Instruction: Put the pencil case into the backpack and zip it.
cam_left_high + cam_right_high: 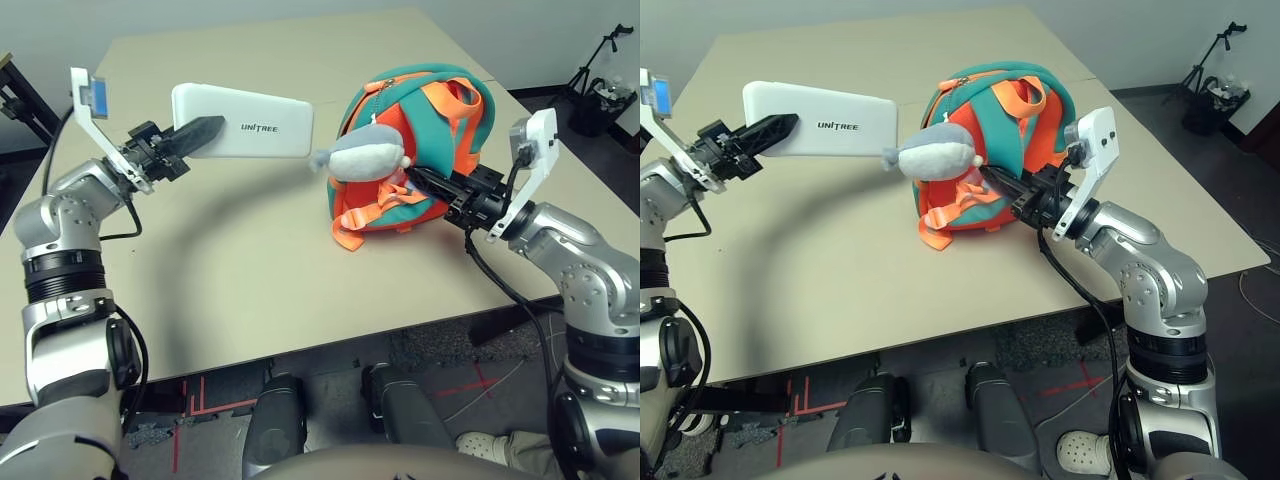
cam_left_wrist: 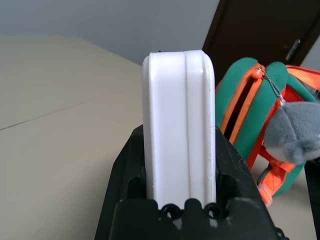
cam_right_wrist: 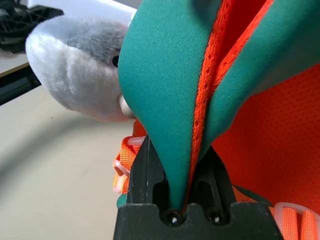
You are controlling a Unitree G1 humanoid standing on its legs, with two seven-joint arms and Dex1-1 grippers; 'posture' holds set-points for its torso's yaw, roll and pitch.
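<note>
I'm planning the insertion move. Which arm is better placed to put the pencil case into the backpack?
Left. The left hand already grips the pencil case, held above the table with its free end toward the backpack. The right hand is shut on the backpack's teal fabric, steadying it.

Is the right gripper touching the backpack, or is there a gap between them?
Touching. The right wrist view shows the right gripper pinching a teal fold of the backpack between its two black fingers, with no gap.
</note>
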